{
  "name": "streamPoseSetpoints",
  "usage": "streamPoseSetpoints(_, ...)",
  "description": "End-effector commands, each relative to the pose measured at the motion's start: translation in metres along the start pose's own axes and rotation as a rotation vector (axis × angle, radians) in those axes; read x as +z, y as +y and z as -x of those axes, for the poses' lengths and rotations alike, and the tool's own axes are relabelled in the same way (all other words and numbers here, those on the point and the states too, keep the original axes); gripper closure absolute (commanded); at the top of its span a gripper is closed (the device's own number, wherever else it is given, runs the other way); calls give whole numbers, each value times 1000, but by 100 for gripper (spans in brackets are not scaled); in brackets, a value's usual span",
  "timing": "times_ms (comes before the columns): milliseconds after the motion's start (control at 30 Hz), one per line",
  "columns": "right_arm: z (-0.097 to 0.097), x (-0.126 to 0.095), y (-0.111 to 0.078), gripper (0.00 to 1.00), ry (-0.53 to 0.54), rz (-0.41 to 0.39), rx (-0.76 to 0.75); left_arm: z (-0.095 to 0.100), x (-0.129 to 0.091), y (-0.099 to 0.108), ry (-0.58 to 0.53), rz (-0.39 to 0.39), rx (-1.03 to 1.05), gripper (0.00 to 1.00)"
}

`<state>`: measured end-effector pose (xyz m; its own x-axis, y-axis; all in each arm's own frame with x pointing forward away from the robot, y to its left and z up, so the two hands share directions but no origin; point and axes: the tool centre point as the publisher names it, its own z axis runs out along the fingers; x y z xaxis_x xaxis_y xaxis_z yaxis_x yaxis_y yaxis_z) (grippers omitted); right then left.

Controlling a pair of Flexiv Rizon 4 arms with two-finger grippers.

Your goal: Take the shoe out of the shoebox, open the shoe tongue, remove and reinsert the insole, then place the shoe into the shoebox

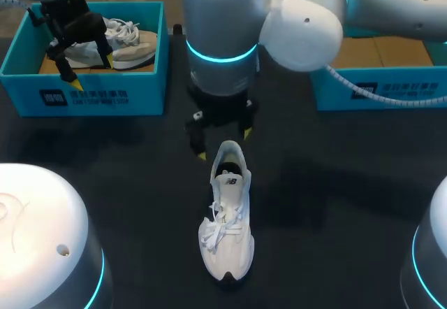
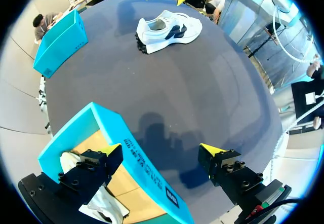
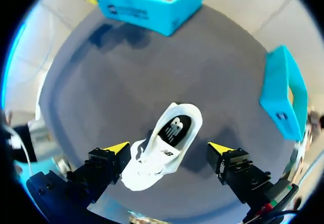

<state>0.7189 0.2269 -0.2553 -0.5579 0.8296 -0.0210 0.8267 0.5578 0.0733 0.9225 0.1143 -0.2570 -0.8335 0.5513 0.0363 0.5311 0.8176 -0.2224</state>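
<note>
ok so the white shoe (image 1: 225,228) is out on the black table (image 1: 335,204), roughly dead centre, standing upright on its sole; toe points back toward the robot, heel toward the far side; white laces, a bit loose and messy over the tongue; dark insole with a white logo visible down the opening; the left wrist view (image 2: 169,29) shows a dark patch on the side and dark tread at the heel.

The right gripper (image 1: 223,145) hangs just over the heel end with its fingers spread wide, holding nothing; in its own wrist view (image 3: 168,147) the shoe (image 3: 162,148) sits below and between the two yellow tips, and I can't see either tip touching it.

Around it: a blue shoebox (image 1: 94,92) at the far left of the table, well apart from the shoe, with a second shoe (image 1: 133,43) inside, beige and white; the left gripper (image 1: 91,72) is over that box, also spread wide and holding nothing; its wrist view (image 2: 161,150) shows it straddling the box's front wall (image 2: 116,127), one finger over the inside, the other out over the table. Another blue box (image 1: 377,96) sits at the far right, partly hidden behind the right arm.

Nothing lies on the table between the centre shoe and either box; the right arm's big body does block the stretch just behind the heel in the head view.

Count: two shoes, two blue boxes, two grippers.
</note>
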Motion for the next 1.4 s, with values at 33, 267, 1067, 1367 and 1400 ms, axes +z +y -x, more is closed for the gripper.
streamPoseSetpoints(33, 5, 2, 0, 0, 145, -34, -518, 1, -1, 1, 3, 1, 1, 0)
streamPoseSetpoints(267, 12, 3, 11, 0, -53, -116, -712, 1, -1, 1, 3, 1, 1, 0)
streamPoseSetpoints(1067, 46, 57, 32, 0, -204, -6, -931, 1, -1, 1, 3, 1, 1, 0)
streamPoseSetpoints(1367, 73, 81, 34, 0, -174, 1, -913, 1, -1, 1, 3, 1, 1, 0)
streamPoseSetpoints(1400, 76, 84, 35, 0, -171, -5, -909, 1, -1, 1, 3, 1, 1, 0)
